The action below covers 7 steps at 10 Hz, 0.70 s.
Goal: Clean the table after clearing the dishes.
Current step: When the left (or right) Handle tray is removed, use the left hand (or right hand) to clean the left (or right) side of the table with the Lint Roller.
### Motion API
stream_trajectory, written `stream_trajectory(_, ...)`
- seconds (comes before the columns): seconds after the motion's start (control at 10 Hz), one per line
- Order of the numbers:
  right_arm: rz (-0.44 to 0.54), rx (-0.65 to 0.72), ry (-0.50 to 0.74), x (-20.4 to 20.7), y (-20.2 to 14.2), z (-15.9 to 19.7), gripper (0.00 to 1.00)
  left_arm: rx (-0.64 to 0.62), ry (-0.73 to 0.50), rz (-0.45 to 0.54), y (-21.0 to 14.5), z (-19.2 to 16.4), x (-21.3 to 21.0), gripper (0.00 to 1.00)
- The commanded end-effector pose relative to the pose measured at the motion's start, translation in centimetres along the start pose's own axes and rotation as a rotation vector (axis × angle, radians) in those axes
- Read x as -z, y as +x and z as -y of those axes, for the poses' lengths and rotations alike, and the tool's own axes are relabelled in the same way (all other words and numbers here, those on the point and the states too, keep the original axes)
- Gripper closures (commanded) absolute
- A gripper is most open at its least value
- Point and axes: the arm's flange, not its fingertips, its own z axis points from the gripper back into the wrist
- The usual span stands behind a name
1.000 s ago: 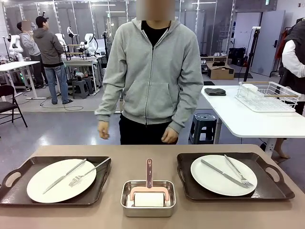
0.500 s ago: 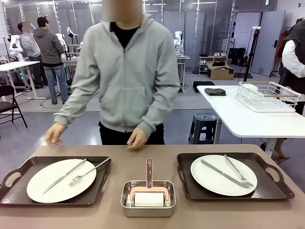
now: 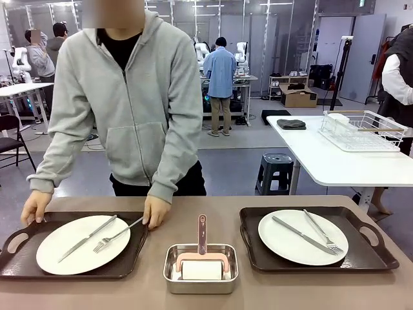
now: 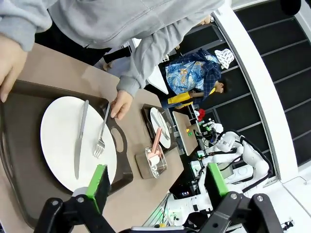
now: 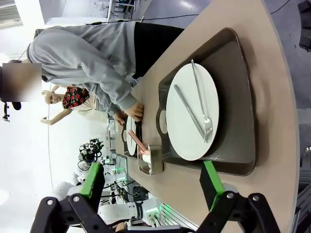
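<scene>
On the tan table (image 3: 222,216) the dishes lie on two dark trays. The left tray (image 3: 16,261) carries a white plate (image 3: 64,236) with a knife and fork. A person in a grey hoodie has one hand (image 3: 35,208) on its far left corner and the other hand (image 3: 156,212) at its far right corner. The right tray (image 3: 371,255) bears a second plate (image 3: 287,248) with cutlery. My left gripper (image 4: 156,180) is held open short of the left tray (image 4: 14,160), holding nothing. My right gripper (image 5: 151,179) is open and empty, short of the right tray (image 5: 238,111).
A small steel pan (image 3: 201,268) with a pink-handled tool stands between the trays near the front edge. Behind on the right, a white table (image 3: 335,165) holds a wire rack (image 3: 361,129). A stool (image 3: 277,169) stands beside it. People stand farther back.
The person has stepped toward the picture's left, leaned over the table and set both hands on the left tray. Trays, plates and pan lie where they were.
</scene>
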Motion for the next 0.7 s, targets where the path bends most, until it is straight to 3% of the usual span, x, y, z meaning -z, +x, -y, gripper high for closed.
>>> stream_trajectory(0.0,0.000,-0.001,0.004,-0.12,-0.08,-0.08,0.00,-0.001,0.000,0.005,-0.05,0.02,-0.23,0.00)
stream_trajectory(0.6,0.000,-0.001,0.004,-0.12,-0.08,-0.08,0.00,-0.001,0.000,0.005,-0.05,0.02,-0.23,0.00)
